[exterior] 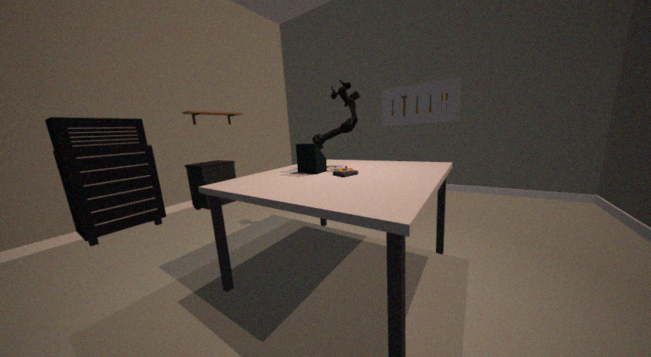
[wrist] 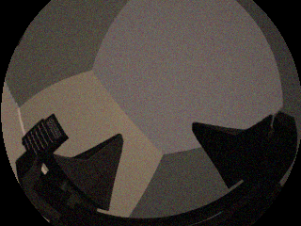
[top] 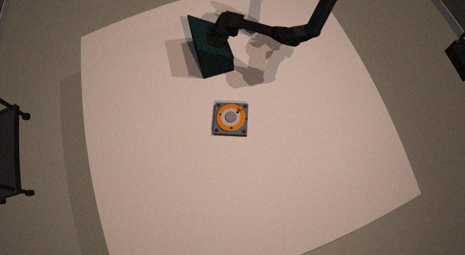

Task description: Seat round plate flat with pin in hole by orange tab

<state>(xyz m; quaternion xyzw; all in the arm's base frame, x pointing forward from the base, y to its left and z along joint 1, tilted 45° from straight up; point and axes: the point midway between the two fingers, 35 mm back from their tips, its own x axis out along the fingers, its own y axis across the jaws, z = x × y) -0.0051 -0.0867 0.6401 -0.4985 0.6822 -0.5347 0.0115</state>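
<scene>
The round orange plate (top: 239, 124) with a pale inner ring sits around the grey post (top: 230, 116) on the dark square base (top: 245, 125) (exterior: 345, 174). Its orange tab (top: 239, 108) points to the upper right in the top view, with a dark hole (top: 237, 112) just inward of it. Two other dark holes show on the plate. The pin cannot be made out, and the plate's tilt is too small to judge. My gripper (exterior: 337, 84) (wrist: 158, 132) is open and empty, raised high above the table and far from the plate. It is outside the top view.
The arm's dark green mounting block (top: 211, 61) (exterior: 311, 158) stands on the table (top: 196, 187) (exterior: 319, 193), close to the base. The arm (top: 257, 27) reaches out from it, beyond the base's upper side in the top view. Cabinets stand on the floor away from the table.
</scene>
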